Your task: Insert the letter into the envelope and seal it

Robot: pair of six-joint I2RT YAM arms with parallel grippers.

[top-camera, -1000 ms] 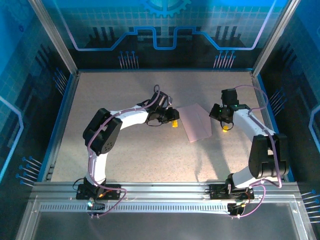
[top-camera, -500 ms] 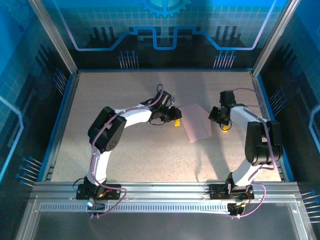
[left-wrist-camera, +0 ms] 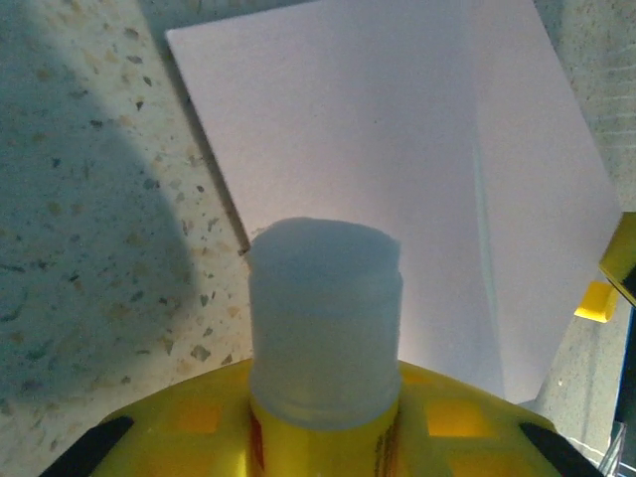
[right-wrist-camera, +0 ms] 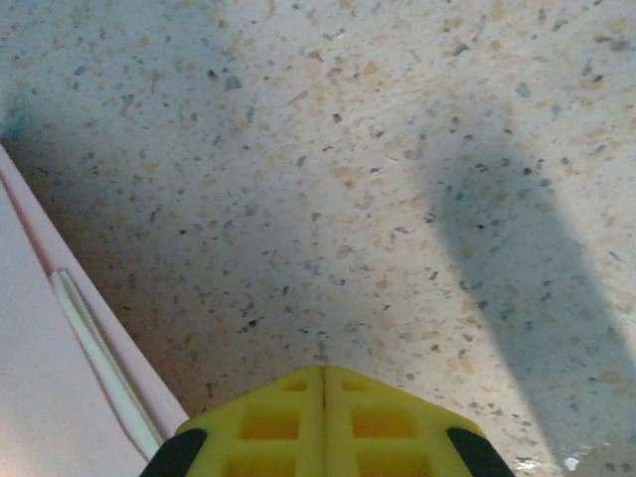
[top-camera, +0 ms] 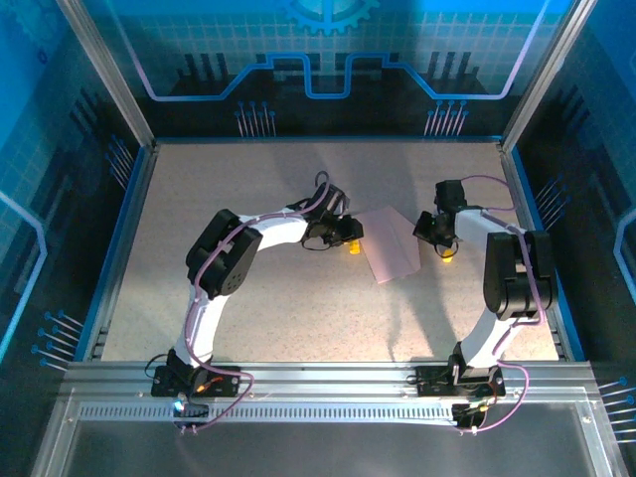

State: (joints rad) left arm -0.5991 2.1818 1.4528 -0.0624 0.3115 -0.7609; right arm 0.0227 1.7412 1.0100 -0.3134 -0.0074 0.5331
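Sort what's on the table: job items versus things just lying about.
For the job: envelope; glue stick, gripped by the left hand.
Lying about: small yellow piece beside the shut right hand.

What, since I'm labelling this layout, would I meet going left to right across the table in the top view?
glue stick, gripped in the left hand → envelope → right hand, shut on nothing
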